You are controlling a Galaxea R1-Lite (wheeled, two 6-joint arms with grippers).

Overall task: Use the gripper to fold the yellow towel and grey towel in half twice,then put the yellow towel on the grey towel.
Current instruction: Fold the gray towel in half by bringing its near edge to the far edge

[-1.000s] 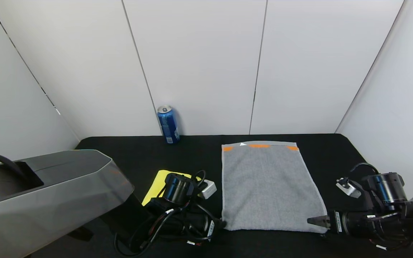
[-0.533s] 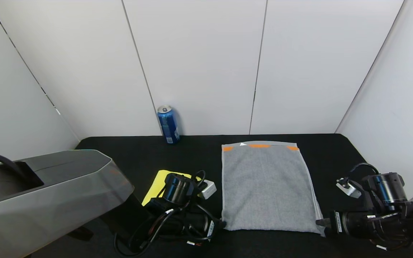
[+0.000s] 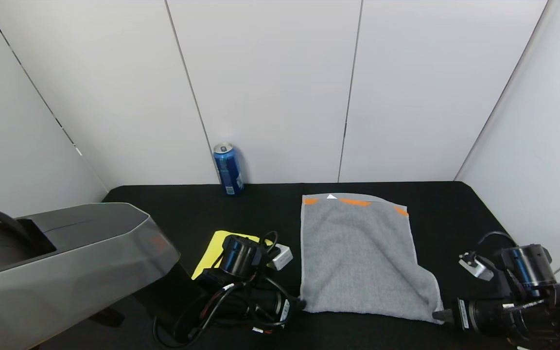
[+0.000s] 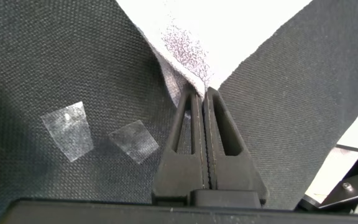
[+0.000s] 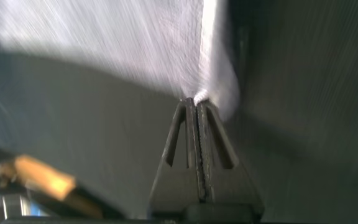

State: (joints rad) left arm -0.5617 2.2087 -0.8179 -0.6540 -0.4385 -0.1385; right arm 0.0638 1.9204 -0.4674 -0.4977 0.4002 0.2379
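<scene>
Both grippers pinch the near corners of the grey towel [image 3: 358, 253] on the black table [image 3: 455, 204]: left gripper [image 4: 202, 93] clamped on its left corner, right gripper [image 5: 196, 102] on its right; the yellow towel [image 3: 209, 253] lies beside it, partly hidden under the left arm

A black table [image 3: 173, 209] carries the grey towel [image 3: 358, 253], yellow towel [image 3: 208, 255] and blue can [image 3: 228, 168].

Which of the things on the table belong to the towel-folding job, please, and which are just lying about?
Part of the job:
- grey towel, near corners pinched by the left gripper and right gripper

Lying about:
- yellow towel, beside the left arm
- blue can at the back wall
- tape scraps on the black table
</scene>
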